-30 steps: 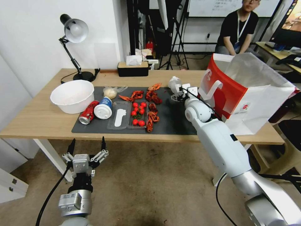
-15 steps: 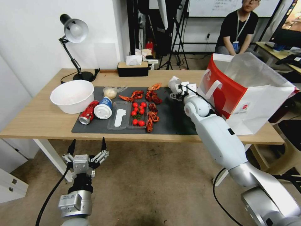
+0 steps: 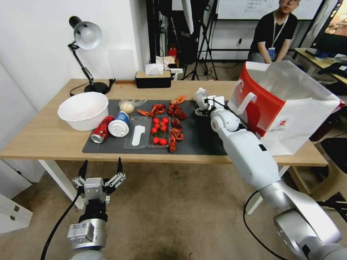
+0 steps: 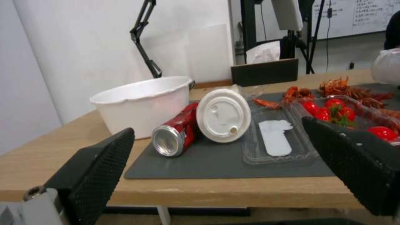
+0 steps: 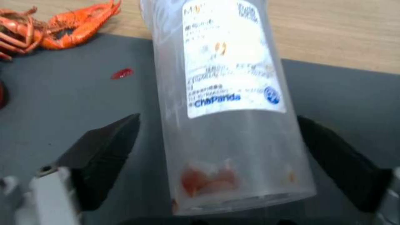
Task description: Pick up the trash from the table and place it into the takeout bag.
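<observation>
A clear plastic bottle (image 3: 200, 96) (image 5: 227, 103) lies on the dark grey mat (image 3: 202, 141) at the table's (image 3: 43, 137) back right. My right gripper (image 3: 204, 107) (image 5: 221, 156) is open and straddles it, with a gap between only the left finger and the bottle. The takeout bag (image 3: 285, 104) stands open just right of that arm. On the mat's left lie a red soda can (image 3: 102, 129) (image 4: 177, 131), a white-lidded blue cup (image 3: 119, 124) (image 4: 223, 115) and a small clear bag with a pale lump (image 3: 127, 105). My left gripper (image 3: 100, 169) (image 4: 225, 162) is held open in front of the table's front edge, higher than the table top.
A big white bowl (image 3: 84, 110) sits left of the mat. A clear tray with tomatoes (image 3: 159, 131) and loose red crayfish (image 3: 176, 108) take up the mat's middle. A desk lamp (image 3: 86, 36) and a black tissue box (image 3: 153, 78) stand at the back edge.
My right arm has shifted a little left and farther over the table, closing in around the bottle. The left arm and the things on the table have not moved.
</observation>
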Motion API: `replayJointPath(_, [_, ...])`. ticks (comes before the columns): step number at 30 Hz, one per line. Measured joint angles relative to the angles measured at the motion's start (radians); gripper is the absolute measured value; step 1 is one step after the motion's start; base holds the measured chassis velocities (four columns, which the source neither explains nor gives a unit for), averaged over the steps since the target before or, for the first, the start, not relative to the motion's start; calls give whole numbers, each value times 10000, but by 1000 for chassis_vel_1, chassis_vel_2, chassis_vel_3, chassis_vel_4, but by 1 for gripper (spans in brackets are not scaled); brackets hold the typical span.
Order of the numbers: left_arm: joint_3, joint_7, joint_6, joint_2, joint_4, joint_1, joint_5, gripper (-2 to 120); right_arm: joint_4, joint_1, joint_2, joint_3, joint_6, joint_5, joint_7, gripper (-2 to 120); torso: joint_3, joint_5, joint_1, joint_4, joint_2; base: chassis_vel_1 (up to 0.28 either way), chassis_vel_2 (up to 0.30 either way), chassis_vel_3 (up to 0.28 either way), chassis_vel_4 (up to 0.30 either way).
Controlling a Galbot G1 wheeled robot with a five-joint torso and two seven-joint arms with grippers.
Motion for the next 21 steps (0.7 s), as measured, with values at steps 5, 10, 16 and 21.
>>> replayJointPath(5, [12,-2,-6,-6,16,17,-1,100,-413,103,175,5,-23,22,-28,76,0,0,0,0,0,0,0,0,0])
replayJointPath(10, [12,-7,-8,3,-8,27,2,100,-481,85,213,29,-11,22,-36,63,0,0,0,0,0,0,0,0,0])
replayJointPath(16, [35,-10,-8,18,-40,68,18,100,-314,-124,191,116,32,18,-12,52,-1,0,0,0,0,0,0,0,0])
replayJointPath(21, [80,-10,-12,28,-50,94,49,100,98,-274,54,148,101,2,63,52,0,2,0,-1,0,0,0,0,0])
